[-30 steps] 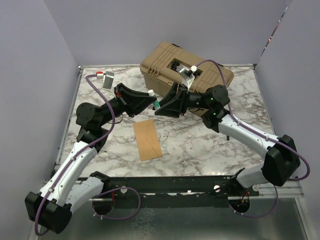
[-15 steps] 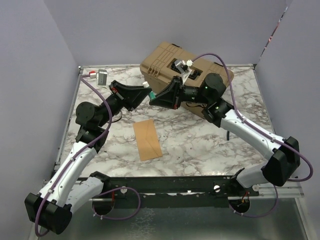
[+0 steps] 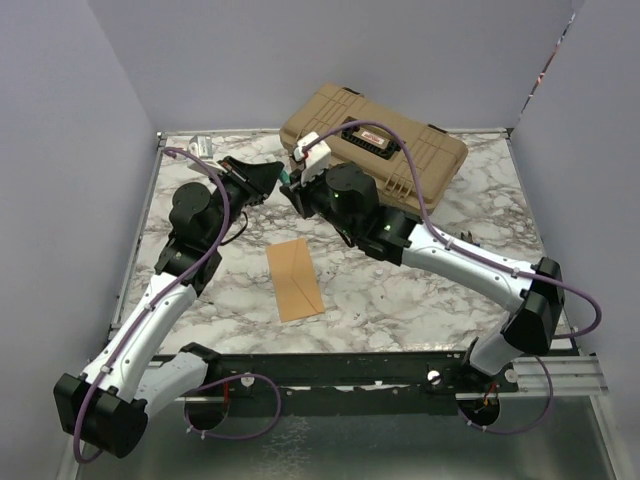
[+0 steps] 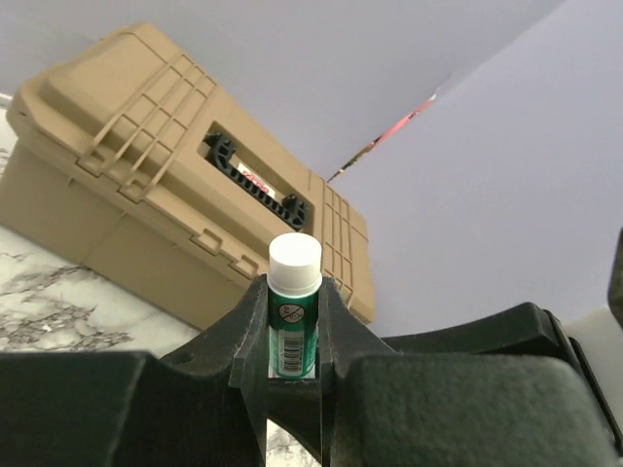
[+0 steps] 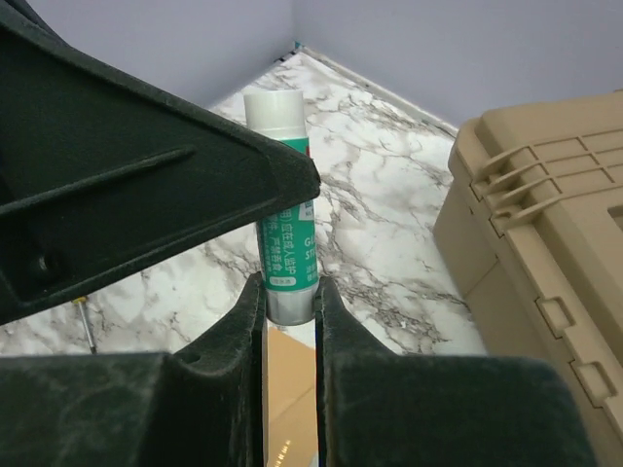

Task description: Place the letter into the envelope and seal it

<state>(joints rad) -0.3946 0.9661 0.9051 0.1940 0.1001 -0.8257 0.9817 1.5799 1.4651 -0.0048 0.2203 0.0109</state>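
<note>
The orange-brown envelope (image 3: 294,278) lies flat on the marble table, in front of both grippers. A strip of the envelope (image 5: 288,389) shows below the right fingers. The letter is out of view. A green glue stick (image 4: 294,326) with a white cap is clamped in my left gripper (image 4: 294,292), cap pointing up. My right gripper (image 5: 289,292) is shut on the silver bottom end of the same glue stick (image 5: 288,243). In the top view the left gripper (image 3: 268,178) and right gripper (image 3: 298,185) meet tip to tip above the table's back left.
A tan hard case (image 3: 390,150) stands at the back of the table, just right of the grippers. The small grey and red object (image 3: 197,146) at the back left is the left arm's wrist camera. Purple walls close in the table on three sides.
Both grippers have moved back and left together. The right gripper has closed on the bottom end of the glue stick that the left gripper holds.
</note>
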